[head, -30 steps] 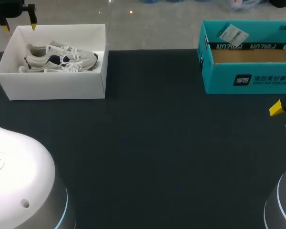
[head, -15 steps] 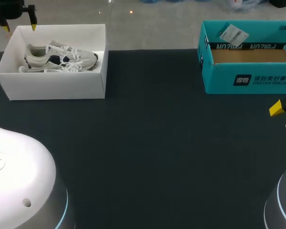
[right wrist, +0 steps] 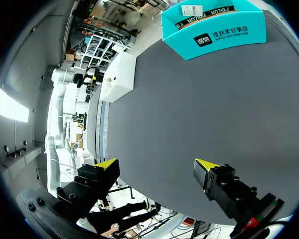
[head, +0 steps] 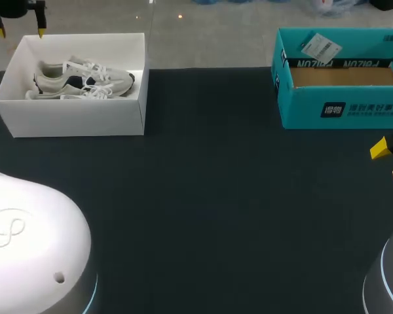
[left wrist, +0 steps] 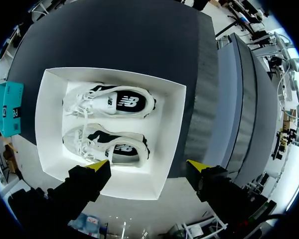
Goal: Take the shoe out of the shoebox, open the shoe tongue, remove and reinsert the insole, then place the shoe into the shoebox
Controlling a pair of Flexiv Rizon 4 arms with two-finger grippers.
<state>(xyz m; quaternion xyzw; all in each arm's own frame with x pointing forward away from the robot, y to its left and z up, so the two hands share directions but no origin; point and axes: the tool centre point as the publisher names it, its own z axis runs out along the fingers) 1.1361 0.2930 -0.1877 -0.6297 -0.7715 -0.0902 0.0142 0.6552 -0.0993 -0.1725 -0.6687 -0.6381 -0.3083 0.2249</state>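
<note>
A white shoebox (head: pixel 72 114) stands at the table's far left with two white and black sneakers (head: pixel 85 78) lying in it. My left gripper (head: pixel 18 29) hangs open above the box's far left corner. In the left wrist view the box (left wrist: pixel 50 119) and both shoes (left wrist: pixel 112 102) lie ahead of the open left gripper (left wrist: pixel 148 166), nothing between its fingers. My right gripper (head: pixel 388 161) is open at the right edge, high over the bare mat; in the right wrist view the right gripper (right wrist: pixel 157 165) holds nothing.
A teal cardboard box (head: pixel 340 98) stands open at the far right, a white label card (head: pixel 319 47) leaning on its back wall. It also shows in the right wrist view as the teal box (right wrist: pixel 214 25), with the white box (right wrist: pixel 118 77) beyond. Dark mat (head: pixel 209 196) covers the table.
My left gripper has moved slightly up and away from the box's corner, and the left arm's base joint has turned. The right arm has not moved.
</note>
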